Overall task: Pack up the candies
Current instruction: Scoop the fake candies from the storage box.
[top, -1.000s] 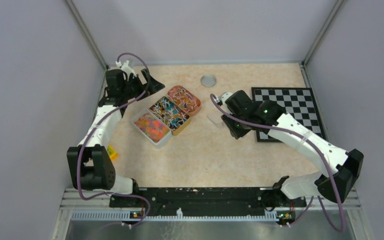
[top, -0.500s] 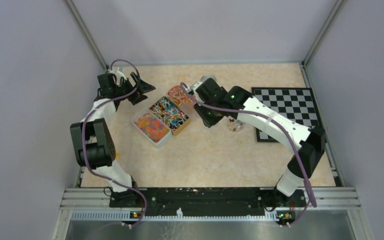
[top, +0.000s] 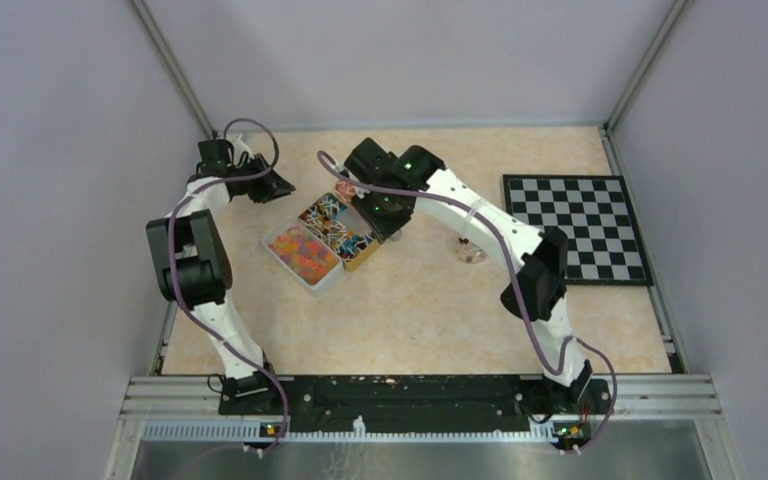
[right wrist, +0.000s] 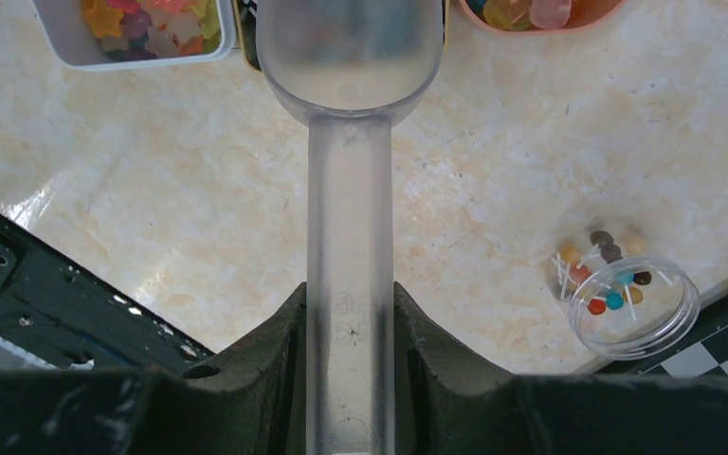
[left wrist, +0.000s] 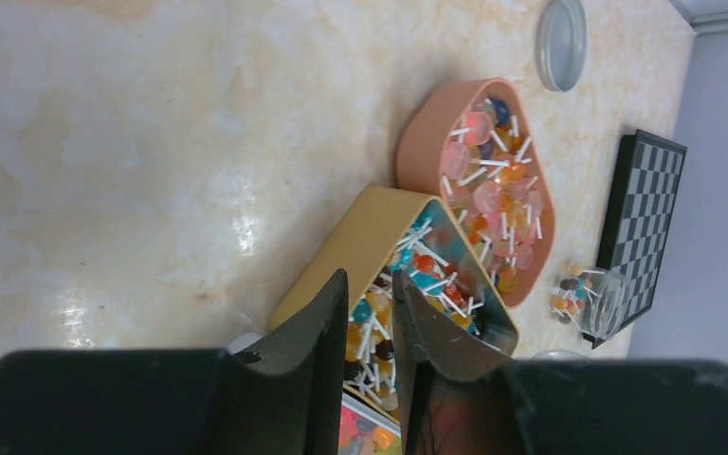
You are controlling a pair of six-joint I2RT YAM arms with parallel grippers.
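A white tray [top: 326,282] at centre-left is filled with small pink, orange and yellow candies [top: 301,252], which look star-shaped in the right wrist view [right wrist: 142,19]. My right gripper [right wrist: 351,313] is shut on the handle of a clear plastic scoop [right wrist: 351,66]. The scoop's bowl is empty and sits over the near end of the yellow tray [top: 357,262]. My left gripper [left wrist: 370,289] hovers at the far left, beyond the trays. Its jaws stand a narrow gap apart with nothing between them. A small clear jar [right wrist: 630,303] with a few stick candies inside stands upright right of the trays.
The yellow tray [left wrist: 360,227] and an orange tray [left wrist: 427,133] both hold lollipops. A round lid [left wrist: 562,43] lies at the far side. A chessboard [top: 580,228] covers the right of the table. The right arm [top: 460,205] reaches across the middle.
The right arm swung left with the scoop, from beside the jar to over the trays. The left gripper's jaws closed from wide to a narrow gap, and it drew back towards the far-left corner.
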